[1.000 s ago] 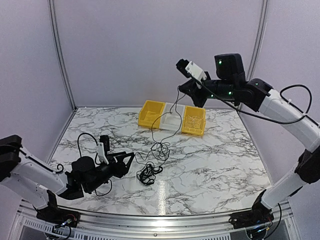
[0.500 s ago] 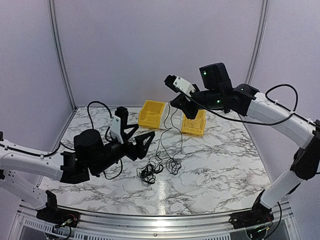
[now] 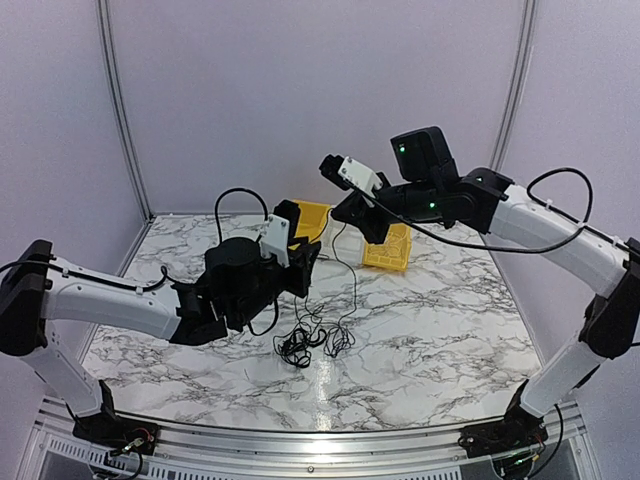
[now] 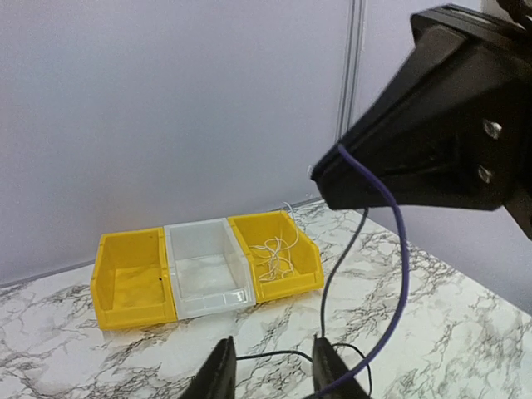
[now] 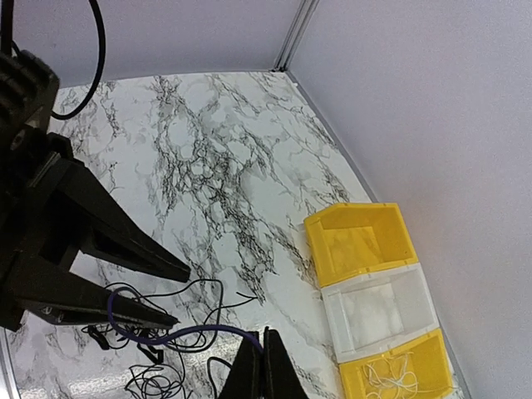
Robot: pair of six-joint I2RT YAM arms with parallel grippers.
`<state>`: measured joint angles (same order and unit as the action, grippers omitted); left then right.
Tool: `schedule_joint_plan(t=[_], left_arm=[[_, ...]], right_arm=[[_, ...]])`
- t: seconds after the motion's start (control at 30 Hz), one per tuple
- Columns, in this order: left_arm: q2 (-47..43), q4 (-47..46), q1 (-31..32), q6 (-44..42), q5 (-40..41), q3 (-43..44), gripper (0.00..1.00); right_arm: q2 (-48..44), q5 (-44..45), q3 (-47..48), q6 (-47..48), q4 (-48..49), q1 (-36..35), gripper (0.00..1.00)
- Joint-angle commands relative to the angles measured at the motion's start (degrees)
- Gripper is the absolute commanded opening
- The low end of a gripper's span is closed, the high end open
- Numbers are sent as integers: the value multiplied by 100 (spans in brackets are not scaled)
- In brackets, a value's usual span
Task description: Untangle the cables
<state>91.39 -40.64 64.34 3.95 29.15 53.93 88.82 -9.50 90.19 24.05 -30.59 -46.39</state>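
The cables are a loose knot of thin black strands (image 3: 305,345) on the marble table, also at the bottom of the right wrist view (image 5: 150,378). My right gripper (image 3: 352,212) hangs above it, shut on a purple-black cable (image 5: 179,334) that droops toward the knot. My left gripper (image 3: 303,262) is raised just left of that strand. Its jaws stand a little apart (image 4: 274,374); a thin black strand (image 4: 274,356) crosses behind the gap. The purple cable (image 4: 397,274) runs down past its right finger (image 4: 328,370). A whitish cable (image 4: 278,253) lies in the right-hand yellow bin.
Three bins stand in a row at the back of the table: yellow (image 4: 129,278), clear (image 4: 208,270), yellow (image 4: 303,258). In the top view the arms partly hide them. Pale walls close in the table on three sides.
My left arm has swung up and right from the table's left side to the hanging cable, and its jaws have narrowed. The right gripper drifted left and lower, still holding its cable.
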Motion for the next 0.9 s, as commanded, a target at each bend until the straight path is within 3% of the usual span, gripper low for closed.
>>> schedule_joint_plan(t=[0.0,0.03,0.07,0.1,0.2,0.27,0.43,0.57,0.77,0.87], left_arm=[[176,-334,-127,52,-267,198,18],[186,-351,-125,104,-271,208,11],[169,-382,-123,183,-259,195,5],[129,-403,-123,290,-204,145,1],[-145,-418,-123,689,238,-128,0],[-421,-428,-123,862,587,-381,0],[-1261,-423,-123,890,1015,-936,0],[-1947,-403,-123,791,1254,-1148,0],[-2706,62,-124,506,1253,-998,0],[-2947,428,-123,366,1208,-762,0]], right_arm=[[-57,-135,-179,-46,154,-49,0],[-17,-96,-265,-80,247,-54,0],[36,22,-380,-125,397,-49,6],[84,140,-549,-157,611,-54,19],[356,417,-1042,-173,1155,-50,54],[584,412,-1329,-239,1411,-44,58],[1158,233,-1997,-393,1986,-49,64],[1541,126,-2219,-444,2174,-45,63],[2135,-641,-2322,-379,2233,-10,44],[2422,-741,-2233,-503,2108,14,41]])
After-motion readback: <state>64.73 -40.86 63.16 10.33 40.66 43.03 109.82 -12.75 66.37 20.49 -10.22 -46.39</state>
